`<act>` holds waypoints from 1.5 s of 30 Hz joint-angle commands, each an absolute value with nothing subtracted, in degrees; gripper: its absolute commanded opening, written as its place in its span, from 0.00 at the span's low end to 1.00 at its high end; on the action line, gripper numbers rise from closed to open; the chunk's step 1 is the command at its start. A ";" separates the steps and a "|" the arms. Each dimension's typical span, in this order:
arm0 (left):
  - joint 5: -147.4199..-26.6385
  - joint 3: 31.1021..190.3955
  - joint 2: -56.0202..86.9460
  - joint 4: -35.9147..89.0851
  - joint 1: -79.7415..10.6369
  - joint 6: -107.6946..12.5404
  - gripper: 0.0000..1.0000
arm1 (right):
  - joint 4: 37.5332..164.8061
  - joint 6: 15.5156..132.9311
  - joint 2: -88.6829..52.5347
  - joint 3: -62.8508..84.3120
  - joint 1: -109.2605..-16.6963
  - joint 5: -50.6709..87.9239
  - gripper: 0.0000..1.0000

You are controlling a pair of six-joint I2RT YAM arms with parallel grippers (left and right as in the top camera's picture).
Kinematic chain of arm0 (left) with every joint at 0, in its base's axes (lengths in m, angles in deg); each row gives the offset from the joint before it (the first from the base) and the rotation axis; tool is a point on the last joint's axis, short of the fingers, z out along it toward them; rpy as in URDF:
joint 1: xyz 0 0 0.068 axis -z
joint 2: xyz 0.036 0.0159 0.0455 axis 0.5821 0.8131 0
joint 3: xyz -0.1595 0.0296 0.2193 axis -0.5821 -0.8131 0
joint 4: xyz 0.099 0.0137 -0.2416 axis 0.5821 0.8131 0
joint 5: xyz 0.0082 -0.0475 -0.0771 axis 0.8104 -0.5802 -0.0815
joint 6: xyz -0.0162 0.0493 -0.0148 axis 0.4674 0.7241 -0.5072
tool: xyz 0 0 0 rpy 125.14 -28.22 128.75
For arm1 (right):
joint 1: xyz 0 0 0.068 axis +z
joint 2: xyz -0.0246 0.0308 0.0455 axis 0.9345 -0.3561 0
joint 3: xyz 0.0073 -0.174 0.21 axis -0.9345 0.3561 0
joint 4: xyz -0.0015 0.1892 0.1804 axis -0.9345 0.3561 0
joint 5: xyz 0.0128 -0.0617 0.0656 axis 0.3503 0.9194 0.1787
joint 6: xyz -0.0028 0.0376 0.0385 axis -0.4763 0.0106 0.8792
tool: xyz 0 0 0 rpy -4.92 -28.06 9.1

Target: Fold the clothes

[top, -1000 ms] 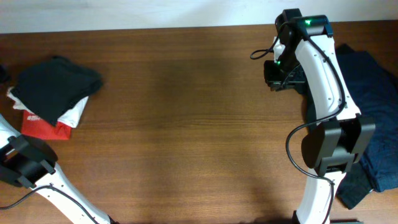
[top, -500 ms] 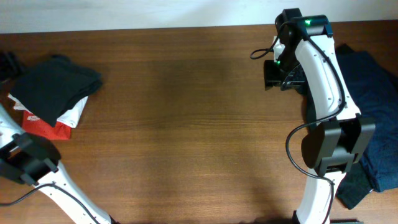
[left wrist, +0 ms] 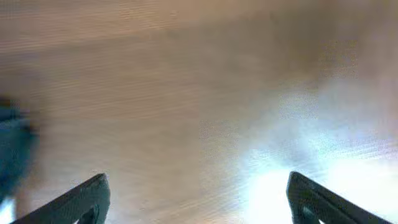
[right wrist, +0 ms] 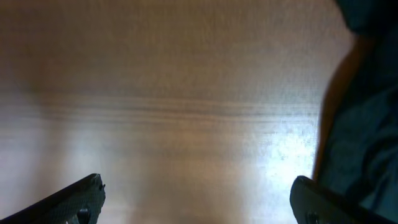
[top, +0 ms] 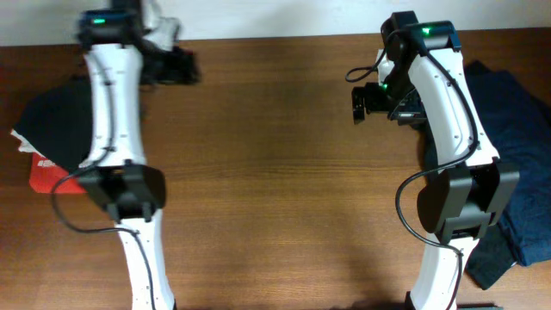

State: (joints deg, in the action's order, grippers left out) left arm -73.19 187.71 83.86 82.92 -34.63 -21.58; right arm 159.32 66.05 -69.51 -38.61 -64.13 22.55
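Note:
A pile of dark blue clothes (top: 516,129) lies unfolded at the table's right edge; its edge shows as blue clothes (right wrist: 367,124) in the right wrist view. At the left, a folded stack has a black garment (top: 47,129) on top of white and red ones (top: 52,176). My right gripper (top: 362,102) hovers just left of the blue pile. It is open, and my right gripper (right wrist: 199,199) has only bare wood between its fingers. My left gripper (top: 176,65) hangs at the far edge, right of the stack. Seen from its wrist, my left gripper (left wrist: 199,199) is open and empty.
The brown wooden table (top: 275,189) spreads between the two arms. A white wall runs along the table's far edge. A dark blurred shape (left wrist: 12,149) sits at the left edge of the left wrist view.
My left arm has swung from the near left corner up over the stack to the far edge. Both grippers have opened wide. The right gripper has stayed in place.

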 commanded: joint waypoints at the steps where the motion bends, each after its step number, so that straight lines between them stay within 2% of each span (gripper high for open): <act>1: -65.96 187.31 85.37 89.11 -29.10 -21.84 0.99 | 161.96 65.00 -69.49 -38.39 -64.48 21.98 0.99; 4: -65.65 184.38 85.33 89.13 -26.15 -23.65 0.99 | 165.77 59.93 -69.47 -38.39 -66.14 14.99 0.99; 8: -65.78 178.11 83.82 89.13 -24.88 -24.20 0.99 | 165.75 59.25 -68.36 -37.87 -69.76 9.72 0.99; 16: -65.57 151.12 69.85 89.13 -25.27 -24.20 0.99 | 165.57 59.21 -55.26 -22.70 -71.47 14.03 0.99; 20: -65.54 143.84 61.37 87.45 -25.32 -25.08 0.99 | 160.04 59.27 -46.46 -13.43 -71.47 14.00 0.99; 29: -62.75 120.52 24.59 65.33 -25.32 -26.17 0.99 | 140.70 59.73 -14.59 11.27 -71.47 16.21 0.99; 35: -62.57 100.74 0.50 45.72 -25.32 -27.22 0.99 | 133.33 59.67 1.87 19.42 -71.47 17.28 0.99; 39: -62.57 93.20 -10.23 40.93 -25.32 -27.20 0.99 | 134.27 59.67 6.72 19.88 -71.47 17.26 0.99; 45: -62.59 92.52 -14.69 41.48 -25.32 -27.20 0.99 | 134.38 59.69 6.81 19.90 -71.47 17.26 0.99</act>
